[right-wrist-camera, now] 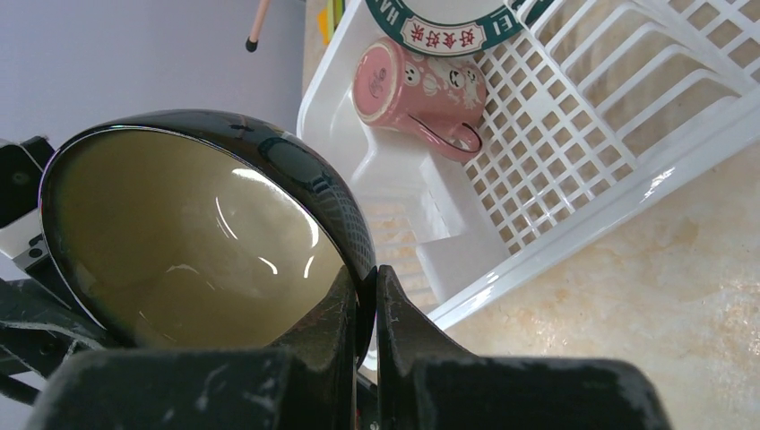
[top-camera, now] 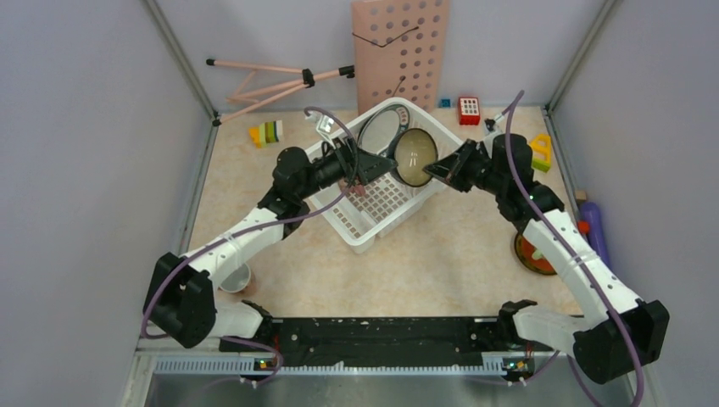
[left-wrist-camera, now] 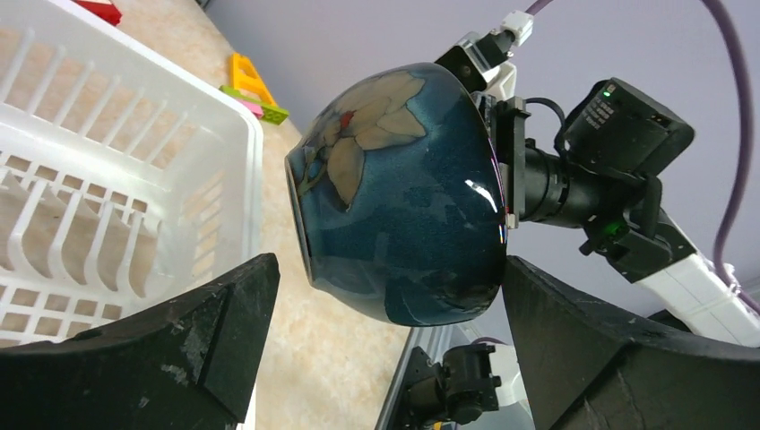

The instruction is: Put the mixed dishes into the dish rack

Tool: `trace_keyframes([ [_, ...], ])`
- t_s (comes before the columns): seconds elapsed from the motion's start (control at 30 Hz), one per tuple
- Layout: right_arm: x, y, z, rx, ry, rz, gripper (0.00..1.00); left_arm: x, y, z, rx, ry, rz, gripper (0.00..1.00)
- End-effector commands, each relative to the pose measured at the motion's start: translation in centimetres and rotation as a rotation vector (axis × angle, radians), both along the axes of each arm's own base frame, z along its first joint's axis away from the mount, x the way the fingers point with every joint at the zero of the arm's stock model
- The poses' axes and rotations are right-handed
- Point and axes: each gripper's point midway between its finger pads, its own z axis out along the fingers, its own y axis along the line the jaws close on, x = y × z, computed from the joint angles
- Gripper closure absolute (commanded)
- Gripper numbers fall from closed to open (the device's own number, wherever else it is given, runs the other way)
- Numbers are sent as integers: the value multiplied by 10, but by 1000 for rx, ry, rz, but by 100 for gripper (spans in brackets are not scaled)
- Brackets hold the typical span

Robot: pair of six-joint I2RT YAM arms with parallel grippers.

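My right gripper [top-camera: 437, 168] is shut on the rim of the bowl [top-camera: 415, 157], blue outside and olive inside, and holds it tilted on its side above the white dish rack [top-camera: 366, 229]. In the right wrist view the fingers [right-wrist-camera: 394, 340] pinch the bowl's wall [right-wrist-camera: 197, 233]. My left gripper [top-camera: 377, 165] is open, its fingers [left-wrist-camera: 215, 331] spread on either side of the bowl's blue outside [left-wrist-camera: 403, 197] and just short of it. A teal-rimmed plate [right-wrist-camera: 448, 22] stands in the dish rack [right-wrist-camera: 627, 193] and a pink cup [right-wrist-camera: 417, 85] lies inside.
An orange small plate [top-camera: 532, 254] lies right of the rack by a purple cylinder [top-camera: 593, 229]. A pale cup [top-camera: 236, 278] stands near the left arm's base. A pink perforated board [top-camera: 400, 51] leans at the back wall, with toy blocks [top-camera: 267, 132] around.
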Motion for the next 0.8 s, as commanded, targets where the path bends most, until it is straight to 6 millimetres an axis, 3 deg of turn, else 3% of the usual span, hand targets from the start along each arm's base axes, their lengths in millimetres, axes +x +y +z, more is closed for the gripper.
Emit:
trace_keyframes([
  [0.0, 7, 10, 65, 105, -173, 36, 100, 12, -7, 7, 43, -24, 40, 2],
  [0.27, 9, 11, 61, 88, -160, 45, 100, 13, -19, 11, 19, -20, -4, 4],
  [0.43, 11, 6, 56, 67, -152, 23, 100, 11, -18, 13, 20, -32, -4, 6],
  [0.6, 10, 7, 56, 149, -143, 83, 100, -2, -18, 30, -57, -71, -60, 3],
  [0.77, 10, 7, 57, 158, -146, 88, 100, -1, -20, 27, -45, -58, -71, 6],
])
